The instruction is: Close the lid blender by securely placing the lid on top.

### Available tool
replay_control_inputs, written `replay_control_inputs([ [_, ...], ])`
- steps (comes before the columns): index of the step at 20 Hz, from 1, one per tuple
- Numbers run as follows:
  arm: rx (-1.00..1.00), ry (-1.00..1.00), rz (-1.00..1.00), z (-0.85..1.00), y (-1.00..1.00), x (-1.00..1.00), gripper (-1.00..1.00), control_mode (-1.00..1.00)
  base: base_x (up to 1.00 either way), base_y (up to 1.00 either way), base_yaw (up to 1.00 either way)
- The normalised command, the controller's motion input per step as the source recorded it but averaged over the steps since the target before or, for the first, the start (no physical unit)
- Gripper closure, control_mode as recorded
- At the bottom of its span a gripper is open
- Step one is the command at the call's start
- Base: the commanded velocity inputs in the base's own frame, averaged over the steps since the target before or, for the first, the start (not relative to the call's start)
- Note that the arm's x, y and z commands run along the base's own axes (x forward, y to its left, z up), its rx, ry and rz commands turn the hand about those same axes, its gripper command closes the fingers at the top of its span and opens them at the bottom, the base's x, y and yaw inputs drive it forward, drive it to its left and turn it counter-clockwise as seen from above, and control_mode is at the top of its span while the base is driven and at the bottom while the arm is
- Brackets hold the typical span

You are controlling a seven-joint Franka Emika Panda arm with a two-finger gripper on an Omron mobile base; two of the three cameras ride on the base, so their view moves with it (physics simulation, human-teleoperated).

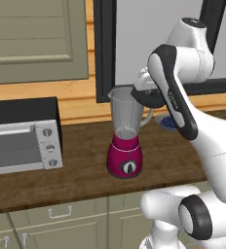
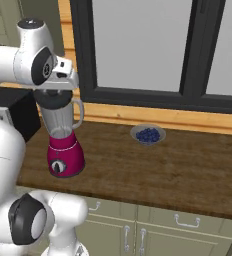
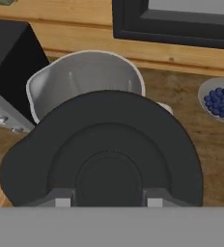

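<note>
A wooden counter (image 2: 178,170) runs below a dark-framed window (image 2: 138,50), with pale cabinet doors (image 1: 61,219) under it. On the counter stand one blender (image 1: 125,141), one silver toaster oven (image 1: 22,138) and one small bowl of blueberries (image 2: 148,135).

The blender has a magenta base with a round dial on its front and a clear jar with a side handle, standing upright near the middle of the counter. The toaster oven sits well apart to the blender's left in the left base view; the bowl sits apart on its other side, closer to the window wall.

One lid (image 3: 102,154), dark and round, is held in the gripper (image 3: 104,201) just above the jar's rim. In the hand view the lid covers the near part of the jar's mouth, while the far part of the rim is still open. Whether the lid touches the rim cannot be told.

The fingers (image 3: 61,200) are closed against the lid's central knob on either side. In the left base view the arm's own forearm crosses in front of the lid and the bowl.
</note>
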Motion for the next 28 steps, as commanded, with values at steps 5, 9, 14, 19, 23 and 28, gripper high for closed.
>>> replay_control_inputs([
  [5,0.0,0.03,-0.03,0.0,0.47,0.28,1.0,-1.0,0.0,0.0,0.0],
  [9,0.0,0.02,-0.04,0.0,0.3,0.25,1.0,-1.0,0.0,0.0,0.0],
  [14,0.0,0.0,-0.05,0.0,0.02,0.2,1.0,-1.0,0.0,0.0,0.0],
  [19,0.0,0.0,-0.03,0.0,0.0,0.24,1.0,-1.0,0.0,0.0,0.0],
  [23,0.0,0.0,-0.03,0.0,0.04,0.26,1.0,-1.0,0.0,0.0,0.0],
  [28,0.0,0.0,-0.01,-0.02,0.13,0.27,1.0,-1.0,0.0,0.0,0.0],
])
